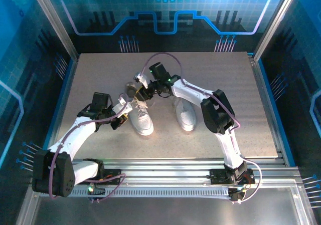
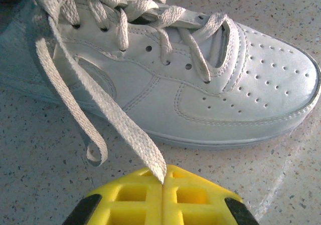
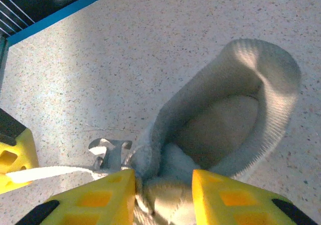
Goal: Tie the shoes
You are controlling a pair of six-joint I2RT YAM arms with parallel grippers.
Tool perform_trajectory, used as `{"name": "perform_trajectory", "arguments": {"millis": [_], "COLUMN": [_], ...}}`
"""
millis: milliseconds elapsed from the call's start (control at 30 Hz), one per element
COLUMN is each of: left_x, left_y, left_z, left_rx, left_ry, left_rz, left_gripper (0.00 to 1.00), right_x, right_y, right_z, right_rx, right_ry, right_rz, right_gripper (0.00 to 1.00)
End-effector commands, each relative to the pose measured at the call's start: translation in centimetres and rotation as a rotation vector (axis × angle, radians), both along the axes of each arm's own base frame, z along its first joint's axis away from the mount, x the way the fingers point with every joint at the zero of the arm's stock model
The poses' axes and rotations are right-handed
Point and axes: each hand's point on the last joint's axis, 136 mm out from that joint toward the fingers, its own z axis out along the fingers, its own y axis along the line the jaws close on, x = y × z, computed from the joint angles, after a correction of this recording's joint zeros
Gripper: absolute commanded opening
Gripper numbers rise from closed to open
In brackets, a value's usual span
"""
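My left claw (image 2: pixel 163 181) is pinched tight on the end of a lace (image 2: pixel 125 130). It draws the lace out to the left of the left shoe (image 2: pixel 210 89), so the strand runs straight, ready for tying. My right claw (image 3: pixel 163 185) is narrowly parted astride that shoe's tongue (image 3: pixel 165 200); whether it grips, I cannot tell. The right shoe (image 1: pixel 184 114) lies just beside on the tabletop (image 1: pixel 241 99).

Links: white shells on the left arm (image 1: pixel 75 132) and the right arm (image 1: pixel 193 90)
Joints (image 1: pixel 52 172): black, rounded housings
Cable (image 1: pixel 165 55): lilac, looped along each arm
Left pincer (image 2: pixel 163 182), right pincer (image 3: pixel 163 177): yellow, square recesses, black outer corners
Green light (image 1: pixel 170 77): on the right wrist
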Motion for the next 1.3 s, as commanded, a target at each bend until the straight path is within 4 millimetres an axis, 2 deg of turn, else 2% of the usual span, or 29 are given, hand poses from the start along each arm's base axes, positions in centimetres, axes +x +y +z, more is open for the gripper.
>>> {"name": "perform_trajectory", "arguments": {"millis": [0,233,400,600,1000,1267], "left_x": [0.3,0.8,1.0,0.5,-0.3,-0.9], "left_y": [0.1,1.0,2.3,2.8,4.2,4.7], "left_z": [0.5,0.9,0.9,0.5,-1.1,-2.0], "left_rx": [0.009,-0.005,-0.002,0.012,0.083,0.104], "left_ry": [-0.003,-0.008,0.008,0.016,0.073,0.111], "left_rz": [0.000,0.039,0.099,0.123,0.185,0.206], "left_gripper": [0.00,0.00,0.00,0.00,0.00,0.00], "right_x": [0.5,0.4,0.2,-0.6,-0.8,-0.4], "right_y": [-1.3,-2.7,-3.1,-3.6,-6.7,-6.8], "right_z": [3.2,3.3,2.3,0.9,-1.9,-3.1], "right_rx": [0.053,0.059,0.023,-0.010,-0.056,-0.050], "right_ry": [-0.020,-0.029,-0.024,-0.032,0.026,0.090], "right_rz": [-0.022,-0.015,-0.002,0.027,-0.045,-0.083], "right_gripper": [0.36,0.38,0.39,0.39,0.40,0.40]}}
